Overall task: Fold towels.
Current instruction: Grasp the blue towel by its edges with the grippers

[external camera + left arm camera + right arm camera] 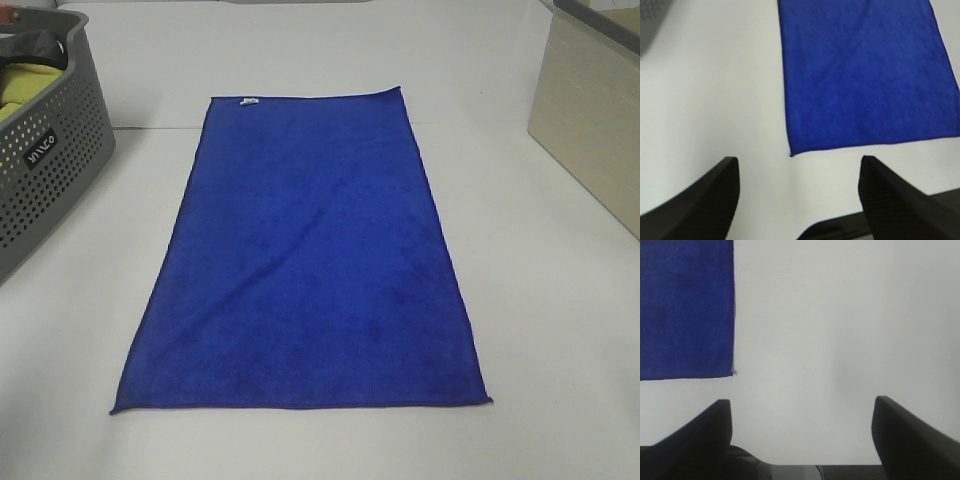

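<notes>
White table (560,330) bore the blue towel (310,270), which lay spread flat and unfolded at centre, its long axis running 12 to 6 o'clock. Grey perforated basket (50,180) stood at 10 o'clock of the towel and beige bin (590,130) at 2 o'clock, both apart from it. My left gripper (799,165) and right gripper (802,404) hung wide open and empty over bare table, near the 7 and 5 o'clock corners. White tag (249,101) sat on the 12 o'clock hem.
</notes>
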Available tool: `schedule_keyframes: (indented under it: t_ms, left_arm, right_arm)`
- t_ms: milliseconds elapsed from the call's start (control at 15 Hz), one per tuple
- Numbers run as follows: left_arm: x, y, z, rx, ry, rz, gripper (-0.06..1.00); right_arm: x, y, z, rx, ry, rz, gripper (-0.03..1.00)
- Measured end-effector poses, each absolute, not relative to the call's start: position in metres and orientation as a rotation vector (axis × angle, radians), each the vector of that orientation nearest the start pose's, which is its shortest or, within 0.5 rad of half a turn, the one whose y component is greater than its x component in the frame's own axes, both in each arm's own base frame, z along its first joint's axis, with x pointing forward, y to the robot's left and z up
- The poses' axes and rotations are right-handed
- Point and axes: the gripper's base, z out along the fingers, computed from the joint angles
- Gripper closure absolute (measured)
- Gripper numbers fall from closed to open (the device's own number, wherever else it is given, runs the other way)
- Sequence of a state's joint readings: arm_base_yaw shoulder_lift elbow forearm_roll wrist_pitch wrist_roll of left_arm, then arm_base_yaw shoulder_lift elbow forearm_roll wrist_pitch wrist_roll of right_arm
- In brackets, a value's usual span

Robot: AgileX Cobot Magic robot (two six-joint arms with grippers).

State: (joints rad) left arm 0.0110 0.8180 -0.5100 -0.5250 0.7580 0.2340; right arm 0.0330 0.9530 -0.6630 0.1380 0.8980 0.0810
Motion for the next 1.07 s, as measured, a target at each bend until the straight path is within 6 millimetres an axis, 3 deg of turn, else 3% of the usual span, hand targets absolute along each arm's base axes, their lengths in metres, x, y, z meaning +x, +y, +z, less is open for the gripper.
schedule_keyframes:
  t_ms: [133, 400, 600, 867, 1067]
  left_arm:
    - [0.161, -0.035, 0.233, -0.055, 2.580, -0.596, 0.30]
    - [0.206, -0.046, 0.165, -0.099, 2.771, -0.814, 0.30]
    - [0.229, -0.048, 0.130, -0.112, 2.813, -0.879, 0.30]
    - [0.250, -0.046, 0.097, -0.123, 2.882, -0.856, 0.30]
    - [0.259, -0.054, 0.088, -0.109, 2.893, -0.864, 0.30]
  right_arm:
    - [0.180, 0.017, 0.259, 0.140, 2.719, 0.227, 0.24]
    - [0.226, 0.031, 0.212, 0.131, 2.844, 0.419, 0.25]
    - [0.248, 0.043, 0.176, 0.167, 2.880, 0.603, 0.26]
    - [0.263, 0.048, 0.139, 0.197, 2.903, 0.697, 0.27]
    - [0.268, 0.058, 0.112, 0.171, 2.944, 0.748, 0.27]
